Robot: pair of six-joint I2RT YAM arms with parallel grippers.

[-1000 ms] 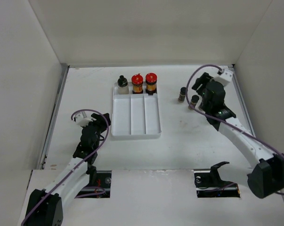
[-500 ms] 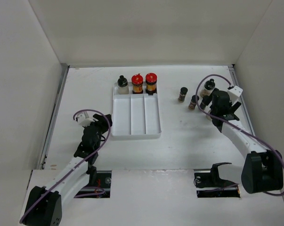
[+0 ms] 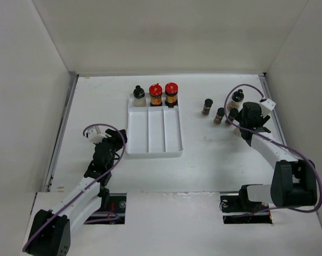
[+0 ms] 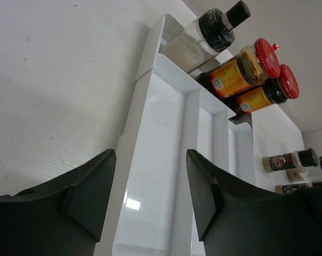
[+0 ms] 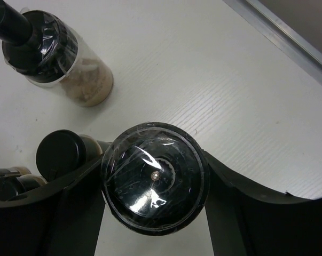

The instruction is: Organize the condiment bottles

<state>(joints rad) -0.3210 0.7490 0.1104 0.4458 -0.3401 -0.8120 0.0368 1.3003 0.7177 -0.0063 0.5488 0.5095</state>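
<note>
My right gripper is shut on a black-capped bottle, seen from above, its fingers pressed against both sides of the cap. In the top view this bottle stands at the right with the gripper at it. A pale powder bottle and a tiny dark bottle stand close by. Two tiny dark bottles stand left of them. A pale bottle and two red-capped bottles stand in the tray's back compartment. My left gripper is open and empty at the tray's near left end.
The white tray lies mid-table with its three long compartments empty; its left compartment is right before my left fingers. A metal rail runs along the table's right edge, close to the right gripper. White walls enclose the table.
My right wrist has swung from over the right-hand bottles to their right side and come down, uncovering the pale bottle; it now grips the black-capped bottle. The left arm has barely moved.
</note>
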